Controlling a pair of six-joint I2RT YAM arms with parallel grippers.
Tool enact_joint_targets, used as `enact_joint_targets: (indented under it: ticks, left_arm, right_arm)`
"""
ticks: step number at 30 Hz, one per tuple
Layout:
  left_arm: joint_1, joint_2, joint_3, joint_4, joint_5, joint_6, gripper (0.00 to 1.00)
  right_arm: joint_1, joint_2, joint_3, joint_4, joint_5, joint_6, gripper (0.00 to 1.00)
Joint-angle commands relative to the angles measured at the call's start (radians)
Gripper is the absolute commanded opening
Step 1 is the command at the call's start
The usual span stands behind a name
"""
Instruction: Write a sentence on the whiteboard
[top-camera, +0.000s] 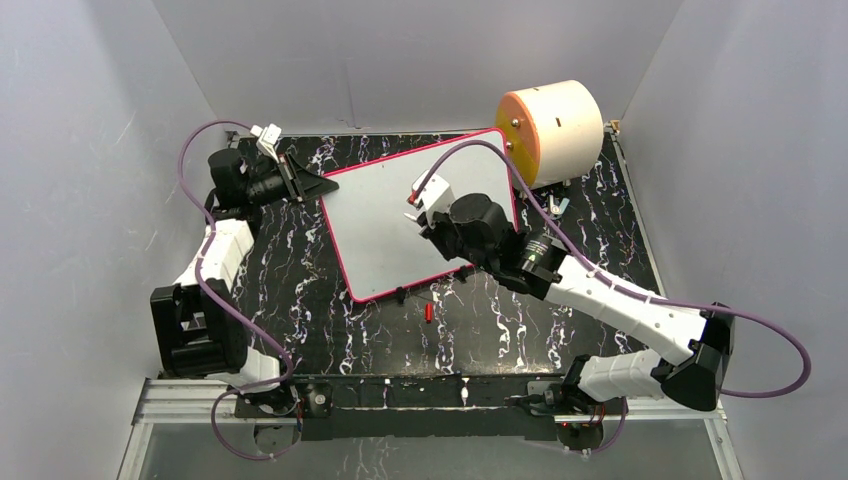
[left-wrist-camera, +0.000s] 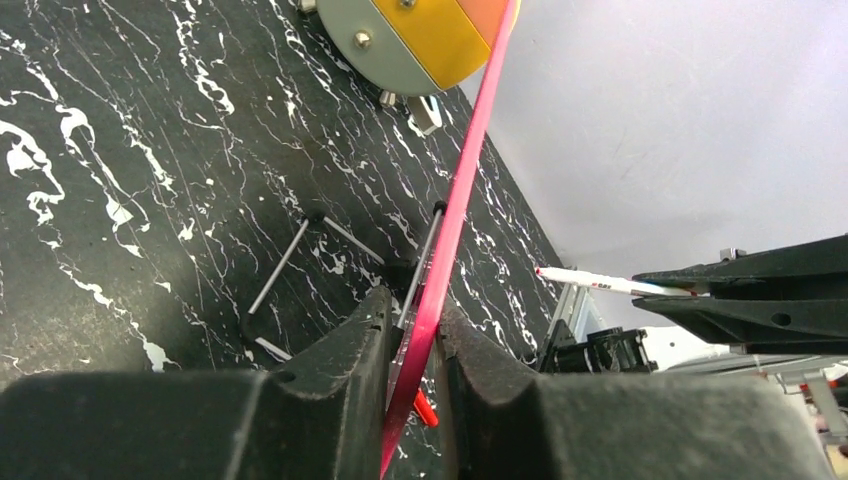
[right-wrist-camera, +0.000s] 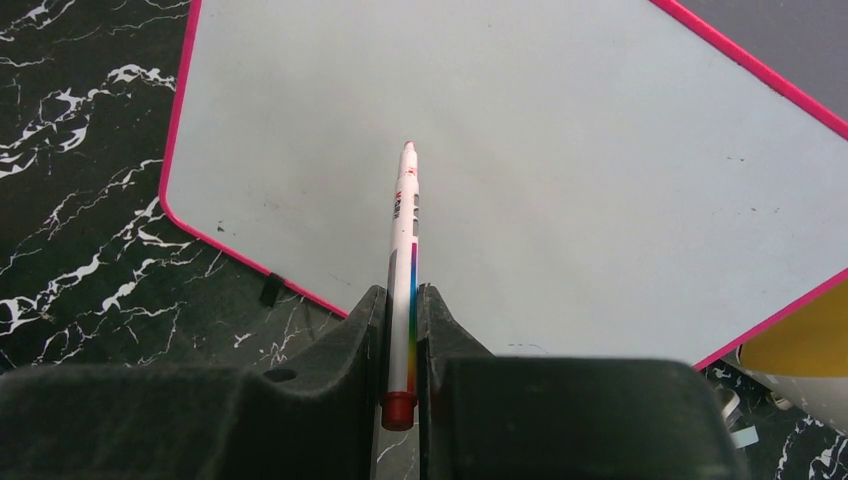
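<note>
Left gripper clamped on whiteboard left edge. Whiteboard tilted, middle of black marbled table; glossy white face, rounded corners, thin pink frame. Right gripper pinching slim white marker, tip toward face, contact unclear. Cream cylinder, orange end, behind right.

Black white-veined marble tabletop. Pale grey walls on three sides. Even diffuse light. Aluminium rail at near edge.

Whiteboard on table, cylinder behind its right corner, cap before its near edge
</note>
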Motion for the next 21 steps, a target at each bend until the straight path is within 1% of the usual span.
enact_joint_targets:
  ticks: [1, 5, 9, 16, 21]
  left_arm:
    - [-0.016, -0.09, -0.038, 0.006, 0.024, 0.039, 0.14]
    - [-0.033, -0.134, -0.066, -0.059, -0.007, 0.09, 0.06]
    - [-0.04, -0.174, -0.11, -0.063, -0.015, 0.107, 0.0]
    - [-0.046, -0.191, -0.143, -0.055, -0.003, 0.149, 0.0]
    - [-0.045, -0.185, -0.128, -0.103, -0.015, 0.2, 0.0]
  right_arm:
    - [0.036, 0.009, 0.068, 0.018, 0.069, -0.006, 0.0]
    - [0.076, 0.02, 0.075, 0.013, 0.125, -0.006, 0.0]
    - [0.108, 0.025, 0.075, 0.022, 0.151, -0.006, 0.0]
    - [0.149, 0.014, 0.049, 0.095, 0.152, -0.022, 0.0]
    - [0.153, 0.042, 0.064, 0.12, 0.138, -0.031, 0.0]
